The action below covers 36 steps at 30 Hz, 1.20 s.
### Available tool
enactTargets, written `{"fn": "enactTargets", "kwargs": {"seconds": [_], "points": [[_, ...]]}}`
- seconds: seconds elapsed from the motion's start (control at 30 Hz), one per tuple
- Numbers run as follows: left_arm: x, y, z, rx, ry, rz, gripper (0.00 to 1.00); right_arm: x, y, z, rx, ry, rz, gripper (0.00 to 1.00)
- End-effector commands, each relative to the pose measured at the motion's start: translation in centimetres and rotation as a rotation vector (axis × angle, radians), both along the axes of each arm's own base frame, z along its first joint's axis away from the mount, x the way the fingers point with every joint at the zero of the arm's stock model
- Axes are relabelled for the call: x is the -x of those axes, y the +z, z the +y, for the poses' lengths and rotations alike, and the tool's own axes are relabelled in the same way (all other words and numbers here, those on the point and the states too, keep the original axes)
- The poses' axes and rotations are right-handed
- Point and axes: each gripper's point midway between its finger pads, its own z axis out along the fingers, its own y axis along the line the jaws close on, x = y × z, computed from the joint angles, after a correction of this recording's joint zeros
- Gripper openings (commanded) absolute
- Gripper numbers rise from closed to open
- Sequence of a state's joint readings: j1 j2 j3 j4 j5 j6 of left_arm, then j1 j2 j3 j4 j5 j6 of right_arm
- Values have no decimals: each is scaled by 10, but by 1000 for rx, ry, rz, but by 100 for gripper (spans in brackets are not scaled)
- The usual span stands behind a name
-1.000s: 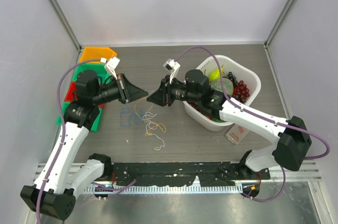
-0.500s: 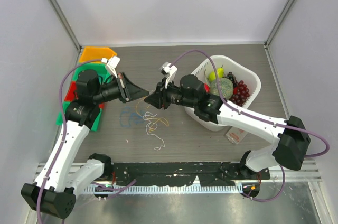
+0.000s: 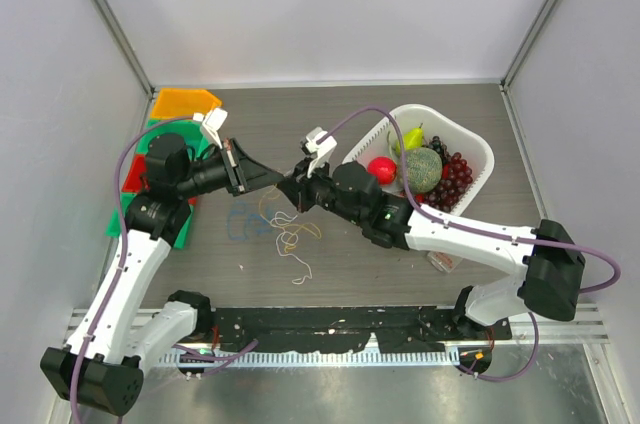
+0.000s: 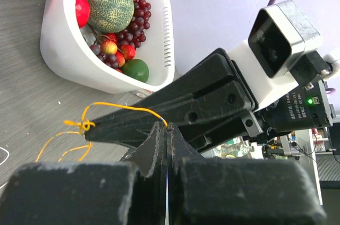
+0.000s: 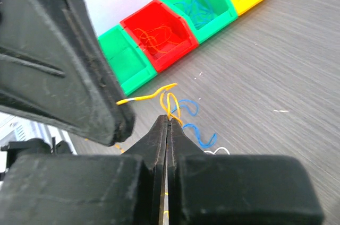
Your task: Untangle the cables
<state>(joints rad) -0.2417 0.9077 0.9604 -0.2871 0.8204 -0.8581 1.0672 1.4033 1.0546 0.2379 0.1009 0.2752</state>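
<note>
Farthest left of the white basket [image 4: 66,58], by the side wall, stands a row of four glossy, boxy, open-fronted plastic bins [image 5: 159,42]: two green, one red, one yellow. The red one has thin orange wire coiled in it, and one green one has blue wire. Nearer the basket, the left gripper [image 3: 277,180] reaches toward it above the grey wood-grain table [image 3: 350,274]. Its two matt black, wedge-shaped fingers are pressed flat together, pinching a single orange strand that runs out from their tips.

On the table left of the basket's near corner lie the cables [image 3: 285,232], hair-thin, limp wires in three colours. Blue is farthest from the basket, orange-tan in the middle, and white trails toward the arms' bases. They lie in loose curls and loops, and how many separate strands there are cannot be told.

The right gripper [image 3: 290,188] comes from the basket's side and meets the left one tip to tip above the table. Its two black fingers are likewise clamped together, with small orange loops springing from between them and a short length bridging across to the other gripper.

The basket is smooth white plastic, a rounded rectangle with slotted walls. It holds one netted green melon [image 3: 423,168], one round red fruit [image 3: 380,169], one yellow-green pear [image 3: 410,137], one bunch of dark red grapes [image 3: 456,174] and one smooth green lime [image 4: 136,69]
</note>
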Motion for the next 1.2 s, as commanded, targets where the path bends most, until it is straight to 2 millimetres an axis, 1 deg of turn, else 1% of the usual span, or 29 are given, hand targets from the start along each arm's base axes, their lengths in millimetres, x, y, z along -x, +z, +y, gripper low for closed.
{"fn": "enactTargets", "kwargs": {"seconds": [0.0,0.07,0.1,0.13,0.17,0.2,0.23,0.27,0.37,0.4,0.43,0.47,0.5,0.53,0.6,0.63,0.67,0.7,0.73,0.8,0.87,0.93,0.97,1.0,1.03,1.07,1.1,1.13,1.17], "points": [[6,15,-2,43,-25,-47,0,-13,40,-14,-120,-113,-84,2],[6,14,-2,49,-24,-44,0,-13,41,-16,-130,-118,-93,1],[6,13,-2,53,-23,-38,0,-12,49,-19,-163,-123,-109,1],[6,13,-2,56,-21,-36,0,-10,44,-20,-164,-113,-113,1],[5,11,-2,61,-14,-26,0,0,56,-18,-202,-55,-161,1],[3,9,-2,65,-4,-14,0,5,50,-18,-203,-23,-178,1],[2,8,-2,72,4,2,0,21,57,-12,-211,75,-250,1],[0,6,-2,82,9,21,0,24,54,-11,-190,95,-278,1],[-2,5,-6,121,-1,61,0,50,49,-2,-92,280,-445,1],[-2,6,-6,129,4,66,0,68,32,3,-24,401,-441,1],[-4,7,-5,133,10,68,0,70,37,8,44,444,-537,1],[-5,10,-5,132,13,63,0,84,9,9,152,524,-503,1],[-6,12,-3,127,19,57,0,87,9,5,182,545,-550,1],[-9,13,1,119,34,58,0,98,2,2,203,586,-547,1],[-15,13,10,112,65,68,0,116,-1,-13,243,591,-587,1],[-19,13,14,112,85,74,0,124,-10,-16,268,601,-582,1],[-24,12,20,113,106,80,0,131,-13,-22,290,581,-585,1],[-27,11,24,115,114,84,0,134,-22,-25,314,566,-574,1],[-30,11,27,117,117,86,0,134,-22,-30,316,534,-553,1],[-32,11,31,124,112,93,0,132,-38,-41,338,510,-520,1],[-32,15,33,130,116,81,0,126,-32,-48,301,442,-503,1],[-29,19,32,138,97,64,0,100,-15,-54,236,267,-438,1],[-28,20,32,140,91,64,0,69,-4,-62,149,83,-325,1],[-26,21,32,141,85,59,0,55,10,-64,93,16,-277,1],[-23,21,31,142,74,52,0,36,5,-66,46,-31,-157,3],[-21,22,31,143,70,46,0,29,14,-64,3,-36,-118,5],[-19,21,30,144,66,48,0,21,18,-58,-32,-42,-58,13],[-17,21,30,145,61,47,0,19,21,-54,-49,-18,-32,15],[-16,20,30,145,53,46,0,17,23,-46,-58,1,-10,22]]}}
